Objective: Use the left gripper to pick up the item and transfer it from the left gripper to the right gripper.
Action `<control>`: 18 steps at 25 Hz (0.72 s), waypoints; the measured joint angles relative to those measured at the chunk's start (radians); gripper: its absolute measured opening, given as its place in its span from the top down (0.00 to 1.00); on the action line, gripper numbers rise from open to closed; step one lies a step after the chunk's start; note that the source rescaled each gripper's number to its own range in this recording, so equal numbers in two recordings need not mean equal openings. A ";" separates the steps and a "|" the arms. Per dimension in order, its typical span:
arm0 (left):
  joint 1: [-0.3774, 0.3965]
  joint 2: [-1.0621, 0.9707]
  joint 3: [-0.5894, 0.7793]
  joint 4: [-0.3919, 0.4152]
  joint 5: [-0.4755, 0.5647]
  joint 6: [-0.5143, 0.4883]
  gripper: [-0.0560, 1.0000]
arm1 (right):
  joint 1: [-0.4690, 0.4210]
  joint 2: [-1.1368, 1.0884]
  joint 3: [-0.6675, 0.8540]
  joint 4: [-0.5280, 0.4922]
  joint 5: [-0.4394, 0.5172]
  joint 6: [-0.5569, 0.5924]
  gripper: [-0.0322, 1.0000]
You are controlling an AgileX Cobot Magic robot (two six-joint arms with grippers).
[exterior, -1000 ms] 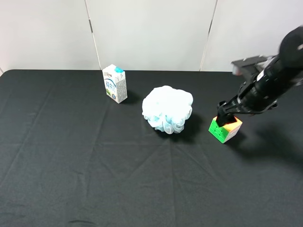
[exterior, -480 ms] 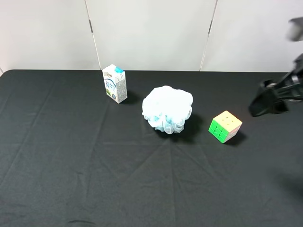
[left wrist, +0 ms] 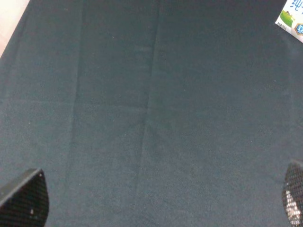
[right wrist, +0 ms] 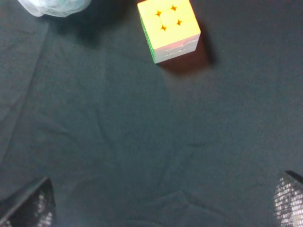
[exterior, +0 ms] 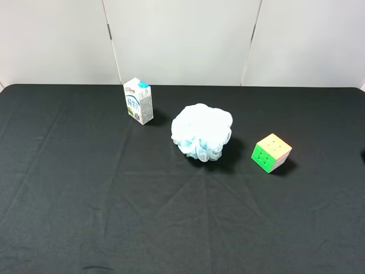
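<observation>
The puzzle cube (exterior: 272, 152) rests on the black tablecloth to the right of the pouf, with green, orange and pale faces showing. It also shows in the right wrist view (right wrist: 168, 28), orange face towards the camera. My right gripper (right wrist: 157, 203) is open and empty, well apart from the cube, with only its two fingertips (right wrist: 26, 203) in the frame corners. My left gripper (left wrist: 158, 198) is open and empty over bare cloth. Neither arm shows in the exterior high view.
A fluffy light-blue bath pouf (exterior: 202, 132) sits mid-table, its edge also in the right wrist view (right wrist: 54, 5). A white-and-blue milk carton (exterior: 138, 100) stands at the back left, its corner also in the left wrist view (left wrist: 292, 16). White wall panels stand behind the table.
My right gripper, down on the cube a second ago, let go, pulled away to the right and left the exterior high view. The cube stayed in place.
</observation>
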 joint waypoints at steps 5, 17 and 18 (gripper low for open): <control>0.000 0.000 0.000 0.000 0.000 0.000 0.03 | 0.000 -0.270 0.122 0.000 0.019 0.003 0.01; 0.000 0.000 0.000 0.000 0.000 0.000 0.03 | 0.000 -0.626 0.182 -0.061 -0.142 0.037 0.01; 0.000 0.000 0.000 0.000 0.000 0.000 0.03 | 0.000 -0.626 0.196 -0.061 -0.152 0.037 0.01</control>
